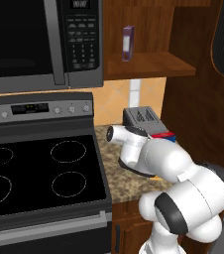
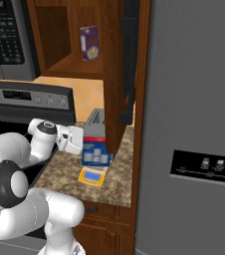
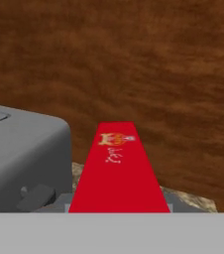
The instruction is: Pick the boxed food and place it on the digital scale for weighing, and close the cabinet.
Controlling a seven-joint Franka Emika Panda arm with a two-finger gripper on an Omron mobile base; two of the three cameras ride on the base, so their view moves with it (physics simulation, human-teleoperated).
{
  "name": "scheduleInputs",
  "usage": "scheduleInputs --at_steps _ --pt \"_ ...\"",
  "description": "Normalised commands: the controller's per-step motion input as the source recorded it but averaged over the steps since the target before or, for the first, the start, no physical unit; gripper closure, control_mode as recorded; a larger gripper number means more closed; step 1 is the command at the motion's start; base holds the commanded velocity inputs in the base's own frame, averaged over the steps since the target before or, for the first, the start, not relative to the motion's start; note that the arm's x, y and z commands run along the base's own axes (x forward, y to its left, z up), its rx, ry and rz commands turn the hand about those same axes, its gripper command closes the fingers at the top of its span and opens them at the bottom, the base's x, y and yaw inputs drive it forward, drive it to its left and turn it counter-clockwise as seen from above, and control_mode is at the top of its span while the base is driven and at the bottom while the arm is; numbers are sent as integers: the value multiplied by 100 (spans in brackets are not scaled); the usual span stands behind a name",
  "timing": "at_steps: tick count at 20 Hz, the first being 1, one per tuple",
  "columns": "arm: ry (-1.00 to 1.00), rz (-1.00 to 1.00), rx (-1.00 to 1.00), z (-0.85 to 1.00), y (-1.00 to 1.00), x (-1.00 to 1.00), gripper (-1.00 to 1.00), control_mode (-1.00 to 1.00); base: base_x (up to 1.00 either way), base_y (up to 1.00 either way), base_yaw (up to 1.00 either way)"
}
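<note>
— What do the fingers have?

— I can't make out the fingertips themselves. From my hand camera the red top of the boxed food point(image 3: 118, 171) runs straight out from the bottom edge, so the gripper point(image 2: 82, 142) sits right against the box, but whether it is clamped on it or just beside it I cannot tell.

— Any writing on that box?

— A small orange emblem and a line of white script on the red top, too blurred for me to read. In my right base view the front is blue with white patches under a red band.

— Where does the box stand?

— Upright over the digital scale point(image 2: 93, 176), whose yellow-orange body and blue display poke out in front of it on the speckled counter point(image 2: 118, 179). I can't tell whether it rests on the plate or hangs just above.

— Around it?

— The grey toaster point(image 1: 141, 118) is just behind. The cabinet point(image 2: 115, 74) door stands open, its edge beside the box. A slim purple box point(image 2: 89, 43) stands on the shelf, its label unreadable. The microwave point(image 1: 44, 42) keypad and the stove point(image 1: 39, 168) display show only blurred marks.
</note>
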Motion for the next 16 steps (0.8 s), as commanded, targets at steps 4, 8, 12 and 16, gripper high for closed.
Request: scheduleInputs --at_steps 4,8,12,16 --pt "1 0 0 -20 0 0 100 -100 0 0 0" --pt "4 0 0 -30 0 0 100 -100 0 0 0" --pt "5 0 0 -35 0 0 -100 -100 0 0 0" --pt "0 0 0 -9 0 -9 -100 -100 0 0 0"
